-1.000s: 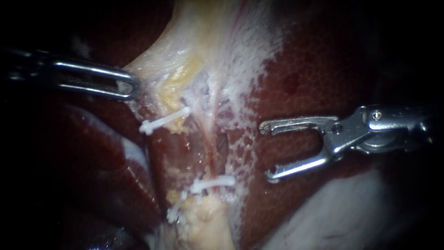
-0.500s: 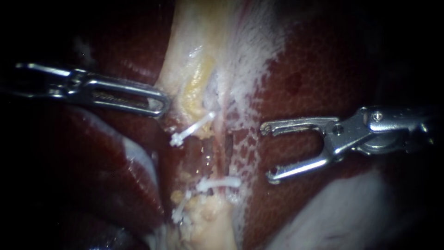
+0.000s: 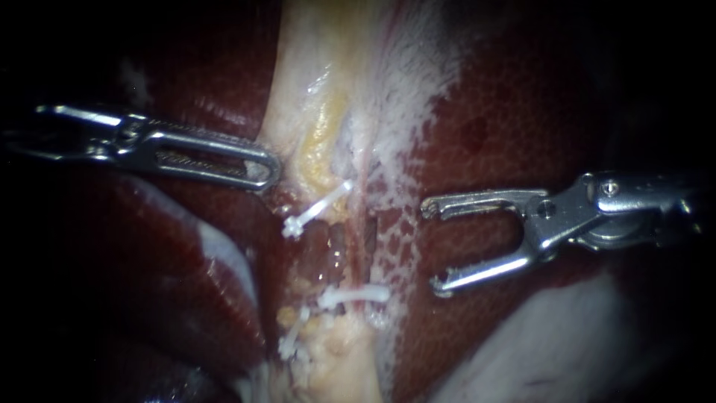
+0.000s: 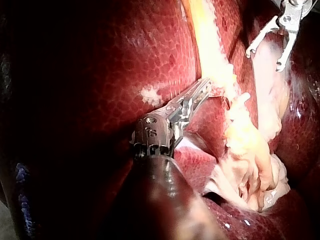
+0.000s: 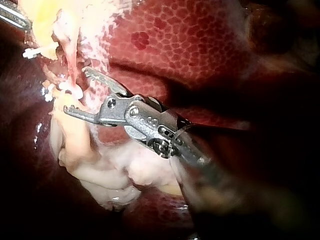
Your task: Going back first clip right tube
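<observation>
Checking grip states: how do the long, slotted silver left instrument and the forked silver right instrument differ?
The left instrument has its jaws shut on the pale tissue band; the right instrument has its jaws wide open, empty, over the dark red liver. Both are silver metal.

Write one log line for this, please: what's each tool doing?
left instrument: jaws shut on pale tissue | right instrument: jaws open, empty, over liver | upper clip: between both instruments
</observation>
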Controlling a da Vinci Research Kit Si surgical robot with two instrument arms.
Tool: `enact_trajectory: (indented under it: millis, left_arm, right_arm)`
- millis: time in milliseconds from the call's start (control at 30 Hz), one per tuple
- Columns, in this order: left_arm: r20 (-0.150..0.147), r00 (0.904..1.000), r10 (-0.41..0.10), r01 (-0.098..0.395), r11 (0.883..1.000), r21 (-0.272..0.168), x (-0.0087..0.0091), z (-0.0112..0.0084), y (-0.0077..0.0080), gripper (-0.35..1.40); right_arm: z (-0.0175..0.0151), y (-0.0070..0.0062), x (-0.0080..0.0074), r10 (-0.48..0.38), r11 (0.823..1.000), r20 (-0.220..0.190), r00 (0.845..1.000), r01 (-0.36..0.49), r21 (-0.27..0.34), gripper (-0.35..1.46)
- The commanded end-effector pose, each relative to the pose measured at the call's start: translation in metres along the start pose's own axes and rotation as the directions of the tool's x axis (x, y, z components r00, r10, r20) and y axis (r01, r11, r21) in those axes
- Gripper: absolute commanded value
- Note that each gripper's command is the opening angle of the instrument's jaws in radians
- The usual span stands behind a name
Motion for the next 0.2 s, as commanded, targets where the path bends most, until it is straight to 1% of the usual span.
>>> enact_trajectory:
  millis: [33, 200]
  left_arm:
    - [0.000, 1.0000, 0.000, 0.000, 1.000, 0.000, 0.0000, 0.0000, 0.0000, -0.35]
    - [0.000, 1.0000, 0.000, 0.000, 1.000, 0.000, 0.0000, 0.0000, 0.0000, -0.35]
  right_arm:
    - [0.0000, 0.0000, 0.0000, 0.000, 1.000, 0.000, 1.000, 0.000, 0.000, 0.60]
    - [0.0000, 0.0000, 0.0000, 0.000, 1.000, 0.000, 1.000, 0.000, 0.000, 0.60]
